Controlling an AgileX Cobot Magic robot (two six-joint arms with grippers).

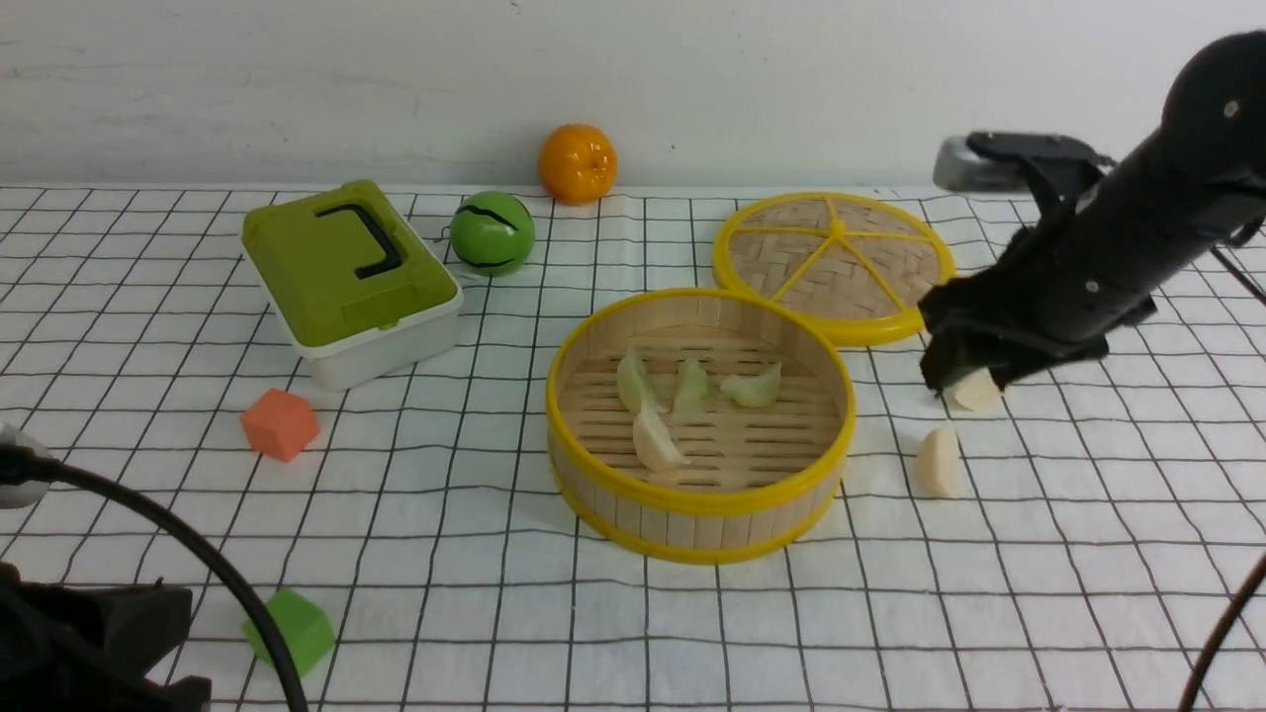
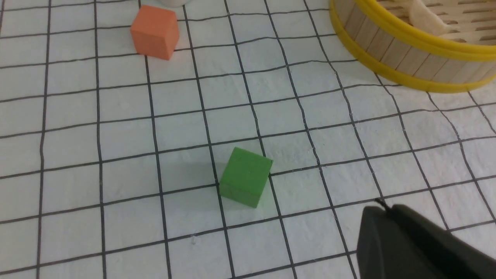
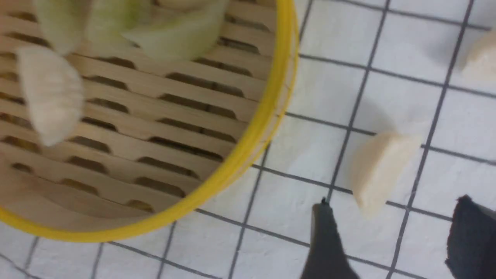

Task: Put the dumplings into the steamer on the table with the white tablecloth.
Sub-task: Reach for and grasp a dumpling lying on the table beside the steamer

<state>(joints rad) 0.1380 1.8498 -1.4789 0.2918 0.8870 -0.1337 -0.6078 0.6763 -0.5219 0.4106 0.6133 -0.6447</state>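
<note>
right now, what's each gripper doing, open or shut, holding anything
left gripper: shut, nothing seen in it.
right gripper: open, empty, tips near a white dumpling lying on the tablecloth.

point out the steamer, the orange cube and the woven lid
steamer [image 1: 692, 529]: front view, slats of its near wall
orange cube [image 1: 280, 423]: front view, middle of the cube
woven lid [image 1: 834, 272]: front view, weave just below the spoke hub
</note>
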